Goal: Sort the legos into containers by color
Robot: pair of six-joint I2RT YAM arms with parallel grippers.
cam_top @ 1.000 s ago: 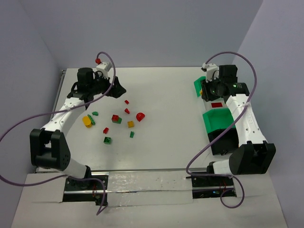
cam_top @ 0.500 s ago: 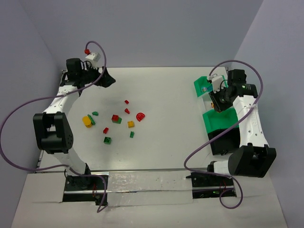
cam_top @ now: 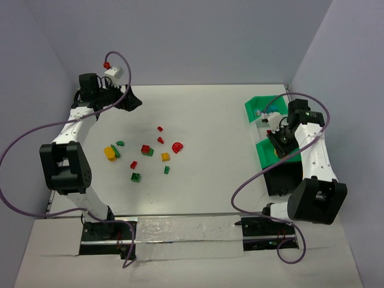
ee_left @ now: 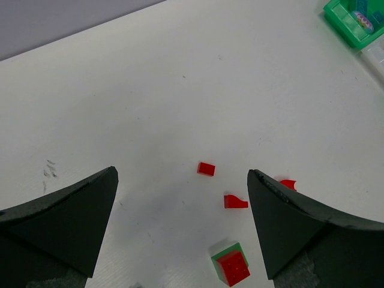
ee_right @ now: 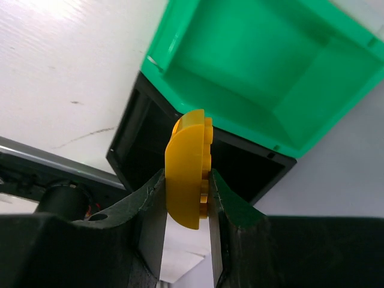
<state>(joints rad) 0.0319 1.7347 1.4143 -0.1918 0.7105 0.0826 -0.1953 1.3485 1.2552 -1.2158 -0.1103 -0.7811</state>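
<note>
My right gripper (ee_right: 187,180) is shut on a yellow half-round lego (ee_right: 186,162), held on edge above the seam between an empty green container (ee_right: 252,54) and a black bin (ee_right: 135,141). In the top view that gripper (cam_top: 277,144) hangs over the nearer green container (cam_top: 264,155). My left gripper (ee_left: 182,173) stands open and empty above the table at the far left (cam_top: 129,101). Below it lie a flat red lego (ee_left: 206,168), a red sloped lego (ee_left: 235,201) and a red-on-green lego (ee_left: 231,264). Several more legos (cam_top: 165,157) are scattered mid-table.
A second green container (cam_top: 253,107) with something blue inside sits at the far right, also visible in the left wrist view as a green container (ee_left: 347,23). A black bin (cam_top: 282,178) stands just nearer than the green one. Purple cables loop beside both arms.
My right gripper has carried the yellow lego from beside the far green container toward me, over the nearer one. My left arm has swung back to the far left.
</note>
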